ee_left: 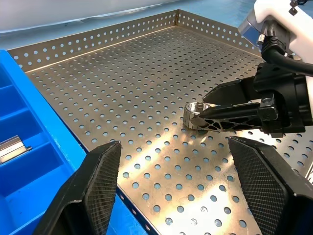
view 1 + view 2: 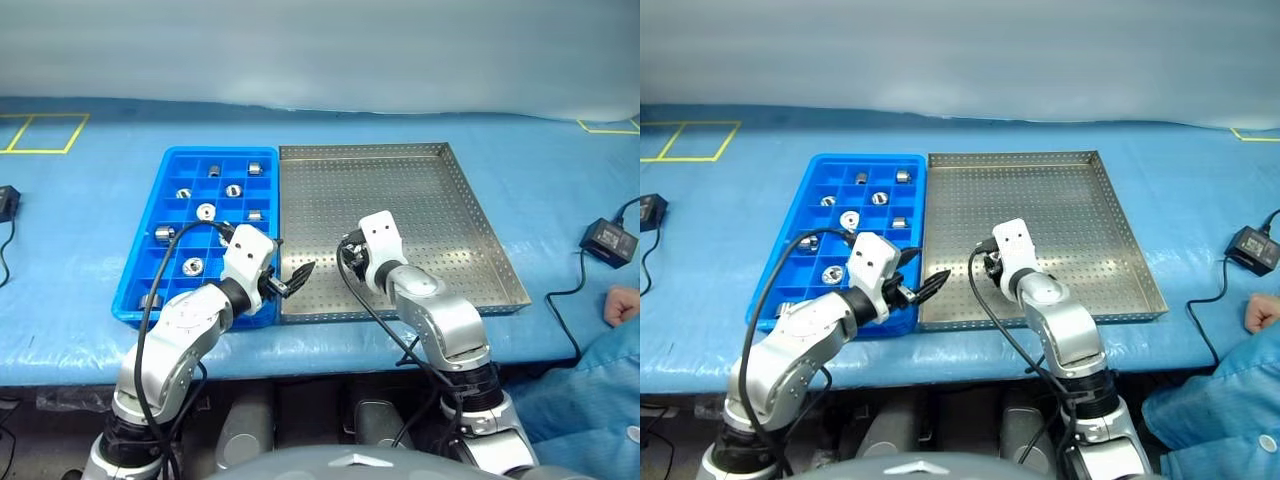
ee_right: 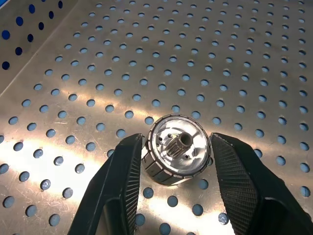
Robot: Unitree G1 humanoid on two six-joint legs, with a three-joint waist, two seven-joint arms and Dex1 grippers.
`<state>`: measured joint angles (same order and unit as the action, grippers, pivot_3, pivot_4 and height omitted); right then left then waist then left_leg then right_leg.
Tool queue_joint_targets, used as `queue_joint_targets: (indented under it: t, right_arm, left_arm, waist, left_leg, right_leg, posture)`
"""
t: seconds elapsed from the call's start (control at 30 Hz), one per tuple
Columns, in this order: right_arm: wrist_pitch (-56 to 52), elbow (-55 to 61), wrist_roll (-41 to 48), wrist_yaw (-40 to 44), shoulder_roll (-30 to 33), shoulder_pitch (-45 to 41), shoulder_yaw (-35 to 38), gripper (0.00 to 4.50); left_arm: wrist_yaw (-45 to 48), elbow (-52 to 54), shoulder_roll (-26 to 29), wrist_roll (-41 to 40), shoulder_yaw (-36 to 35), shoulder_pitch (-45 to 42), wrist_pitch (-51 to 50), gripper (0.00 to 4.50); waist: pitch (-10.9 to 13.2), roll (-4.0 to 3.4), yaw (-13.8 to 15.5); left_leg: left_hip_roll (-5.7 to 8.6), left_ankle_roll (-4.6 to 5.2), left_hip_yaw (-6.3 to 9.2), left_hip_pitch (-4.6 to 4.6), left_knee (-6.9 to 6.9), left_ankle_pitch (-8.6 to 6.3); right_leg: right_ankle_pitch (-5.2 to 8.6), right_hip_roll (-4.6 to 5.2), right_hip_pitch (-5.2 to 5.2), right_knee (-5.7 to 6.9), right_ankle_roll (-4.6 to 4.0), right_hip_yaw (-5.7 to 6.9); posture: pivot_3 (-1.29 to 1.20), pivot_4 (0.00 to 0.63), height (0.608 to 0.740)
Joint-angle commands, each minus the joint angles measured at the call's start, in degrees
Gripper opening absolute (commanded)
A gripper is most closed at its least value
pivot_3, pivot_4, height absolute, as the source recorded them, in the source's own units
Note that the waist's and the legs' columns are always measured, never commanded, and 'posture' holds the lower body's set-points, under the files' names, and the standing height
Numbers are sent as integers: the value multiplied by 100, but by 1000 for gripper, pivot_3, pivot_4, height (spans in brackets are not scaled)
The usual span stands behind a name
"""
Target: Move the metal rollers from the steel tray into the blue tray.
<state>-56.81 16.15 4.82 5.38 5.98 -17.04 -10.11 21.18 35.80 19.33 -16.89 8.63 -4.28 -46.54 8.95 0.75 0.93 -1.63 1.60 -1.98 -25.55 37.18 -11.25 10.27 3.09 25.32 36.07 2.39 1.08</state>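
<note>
Roller (image 3: pixel 177 149) on steel tray (image 2: pixel 455 215) clamped in right jaws; left jaws apart beside blue tray (image 2: pixel 165 215)

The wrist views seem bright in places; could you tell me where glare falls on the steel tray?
Left wrist view: a bright patch on the steel tray floor, near the roller. Right wrist view: glare streaks on the floor beside the right gripper. Head views: tray evenly lit.

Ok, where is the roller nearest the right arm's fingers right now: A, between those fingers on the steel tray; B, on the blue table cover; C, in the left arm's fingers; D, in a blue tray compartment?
A: the right wrist view shows the roller lying on the steel tray between the right gripper's fingers.
</note>
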Motion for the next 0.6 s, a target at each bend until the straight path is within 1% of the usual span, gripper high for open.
queue_joint_targets:
  t: [0.03, 0.2, 0.23, 0.3, 0.5, 0.57, 0.6]
  right_arm:
    - [236, -101, -47, -84, -111, -120, 107, 2354]
    - [348, -281, -27, -70, -201, -112, 158, 2354]
    - [365, -290, -5, -47, -219, -105, 168, 1973]
    - [387, -298, -3, -16, -226, -106, 160, 1680]
    - [523, -155, 23, -4, -264, -163, 216, 1682]
    - [502, -44, 98, 67, -275, -200, 238, 1682]
    - [407, 112, 281, 251, -294, -256, 239, 1682]
  left_arm:
    - [-7, 65, 17, 0, 55, 36, 75, 3825]
    - [-44, 132, 67, 32, 20, 116, 50, 3825]
    - [-58, 144, 78, 38, 8, 130, 44, 3825]
    - [-66, 149, 98, 40, -3, 138, 37, 3825]
    - [-78, 185, 176, 15, -87, 209, 21, 3825]
    - [-71, 258, 233, -18, -139, 294, -63, 3825]
    - [-46, 391, 296, -78, -226, 403, -149, 3825]
  waist:
    - [0, 0, -4]
    - [0, 0, 3]
    - [0, 0, 5]
    - [0, 0, 6]
    - [0, 0, 4]
    - [0, 0, -5]
    - [0, 0, -5]
  left_leg:
    - [0, 0, 0, 0, 0, 0]
    - [0, 1, 1, 0, 3, 0]
    - [0, 1, 1, 0, 3, 0]
    - [0, 1, 1, 0, 2, 0]
    - [0, 1, 1, 0, 2, 0]
    - [-1, 1, 0, 0, 1, 0]
    - [-1, 1, -1, 0, 1, 0]
  right_leg:
    - [0, 0, 0, 0, 0, 0]
    - [-1, -1, -3, 1, 1, -1]
    - [-1, -1, -3, 1, 1, -1]
    - [-1, 0, -2, 1, 1, -2]
    - [-1, -1, -1, 1, 1, -2]
    - [-1, -1, 0, 1, 1, -4]
    - [-1, -2, 1, 2, 1, -5]
  posture:
    - [78, 150, 740]
    - [87, 150, 740]
    - [88, 150, 740]
    - [88, 150, 740]
    - [91, 150, 740]
    - [95, 150, 740]
    - [102, 150, 740]
